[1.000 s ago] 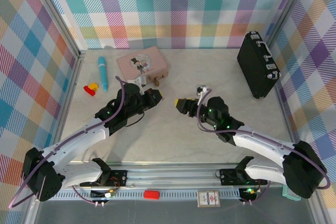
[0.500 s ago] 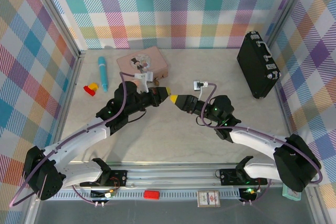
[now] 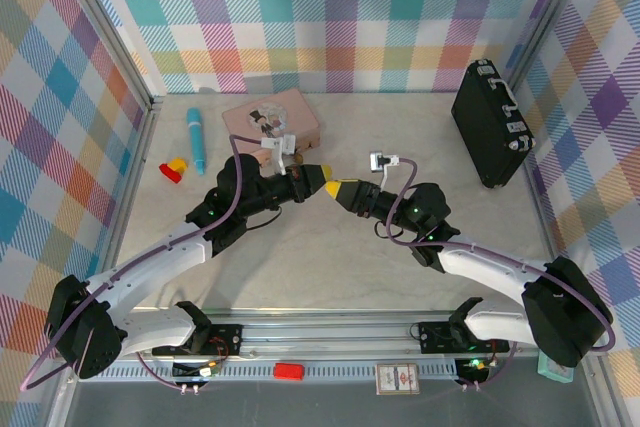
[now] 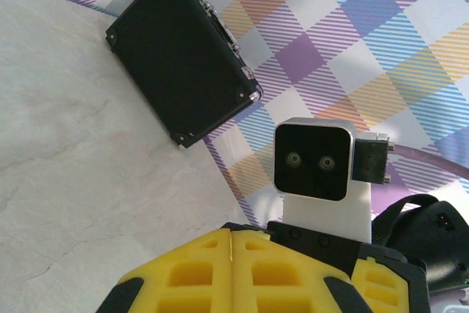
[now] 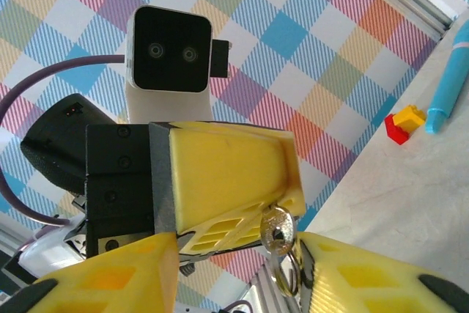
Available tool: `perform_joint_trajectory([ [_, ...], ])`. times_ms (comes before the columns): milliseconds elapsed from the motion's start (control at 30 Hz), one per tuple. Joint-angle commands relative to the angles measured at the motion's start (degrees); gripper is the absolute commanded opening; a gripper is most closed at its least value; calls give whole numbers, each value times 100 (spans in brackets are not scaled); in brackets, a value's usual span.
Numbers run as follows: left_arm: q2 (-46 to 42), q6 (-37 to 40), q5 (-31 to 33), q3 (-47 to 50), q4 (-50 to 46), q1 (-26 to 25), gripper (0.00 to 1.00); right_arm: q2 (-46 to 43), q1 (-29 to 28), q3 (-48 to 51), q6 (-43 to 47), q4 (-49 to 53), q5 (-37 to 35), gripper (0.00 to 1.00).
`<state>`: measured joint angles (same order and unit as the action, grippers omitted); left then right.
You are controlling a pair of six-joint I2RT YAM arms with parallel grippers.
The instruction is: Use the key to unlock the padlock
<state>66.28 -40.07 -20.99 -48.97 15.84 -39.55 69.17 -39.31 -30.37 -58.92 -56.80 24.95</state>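
Right wrist view, nearest first: the right gripper (image 5: 238, 247) has its yellow jaws apart, one at 7 o'clock and one at 5 o'clock of the frame. Between them hangs a small wire ring (image 5: 284, 273). It hangs from a round silvery head with a hole, which looks like the key (image 5: 276, 229); the blade is hidden. That head sticks out at the tip of the left gripper (image 5: 292, 192), whose jaws are pressed together on it. Whether the right jaw touches the ring I cannot tell. Farther off, at 2 o'clock, red and yellow blocks (image 5: 401, 124) and a blue pen (image 5: 451, 86) lie on the table (image 5: 381, 203).

Top external view has the two grippers tip to tip near the table's middle. From that meeting point the pink box (image 3: 270, 119) lies at 11 o'clock, pen and blocks at 10 o'clock, and a black case (image 3: 490, 122) well apart at 2 o'clock.

Left wrist view shows that gripper's own fingers seam to seam, the other arm's camera (image 4: 314, 160) just beyond them, and the case at 11 o'clock.
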Motion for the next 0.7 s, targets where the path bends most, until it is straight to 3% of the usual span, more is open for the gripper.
perform_joint_trajectory([
  [0,-4,-73,-166,59,253,9,0,-92,37,10,151,-219,77,41],
  [667,-7,-195,-221,222,376,-136,0,-333,38,-39,205,106,-131,12],
])
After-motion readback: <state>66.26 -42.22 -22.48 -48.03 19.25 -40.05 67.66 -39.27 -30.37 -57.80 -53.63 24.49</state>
